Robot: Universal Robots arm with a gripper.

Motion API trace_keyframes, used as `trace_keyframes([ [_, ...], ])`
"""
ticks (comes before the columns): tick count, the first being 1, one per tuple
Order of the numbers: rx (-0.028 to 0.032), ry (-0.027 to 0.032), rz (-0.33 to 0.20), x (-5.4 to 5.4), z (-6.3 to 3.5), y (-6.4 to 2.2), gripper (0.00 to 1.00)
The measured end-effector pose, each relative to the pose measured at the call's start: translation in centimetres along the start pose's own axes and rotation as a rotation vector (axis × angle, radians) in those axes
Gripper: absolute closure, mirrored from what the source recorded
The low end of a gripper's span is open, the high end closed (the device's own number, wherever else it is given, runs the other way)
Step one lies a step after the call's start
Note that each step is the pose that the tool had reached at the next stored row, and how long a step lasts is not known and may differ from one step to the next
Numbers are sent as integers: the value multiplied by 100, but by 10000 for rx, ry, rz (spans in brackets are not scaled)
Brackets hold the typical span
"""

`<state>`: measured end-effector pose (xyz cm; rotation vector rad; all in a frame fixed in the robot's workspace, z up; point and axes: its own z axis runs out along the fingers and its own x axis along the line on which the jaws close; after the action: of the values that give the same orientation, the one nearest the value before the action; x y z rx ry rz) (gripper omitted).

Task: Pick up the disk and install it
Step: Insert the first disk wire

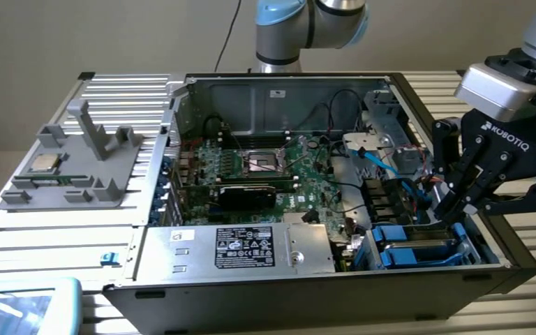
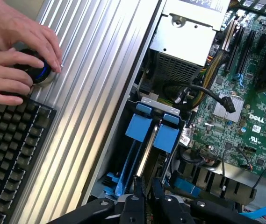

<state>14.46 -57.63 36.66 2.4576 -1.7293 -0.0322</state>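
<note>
Hovering at the corner drive bay of the open black tower computer case is seen the black two-finger gripper, pointed down into the case. In the wrist view the gripper is shown with its fingertips drawn nearly together, a thin gap left between them. Whether anything is pinched there cannot be told.

The disk, a flat grey-metal drive edged by a blue plastic carrier frame, is seated on edge in the bay, straight ahead of the fingertips. In the exterior view the disk is found just below and beside the fingertips.

The green motherboard is laid out further from the gripper, inside the case. The large silver box with a black label is set beside the bay, away from the gripper. The grey plastic fixture holding a small square silver chip is placed well apart from the gripper, on the ribbed metal table.

A person's hands are rested on a black knob with a blue ring, next to a black keyboard, well off to the gripper's side.
</note>
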Motion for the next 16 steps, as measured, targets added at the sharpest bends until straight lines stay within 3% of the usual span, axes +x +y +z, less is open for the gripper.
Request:
trace_keyframes([
  [3,-4,16,2,-24,-2,-8,84],
  [6,-40,116,12,-87,1,-32,84],
  [8,-79,227,23,-117,6,-43,84],
  [10,-126,395,50,-128,12,-48,84],
  [12,-160,487,101,-132,23,-50,84],
  [16,-180,474,276,-145,43,-57,84],
])
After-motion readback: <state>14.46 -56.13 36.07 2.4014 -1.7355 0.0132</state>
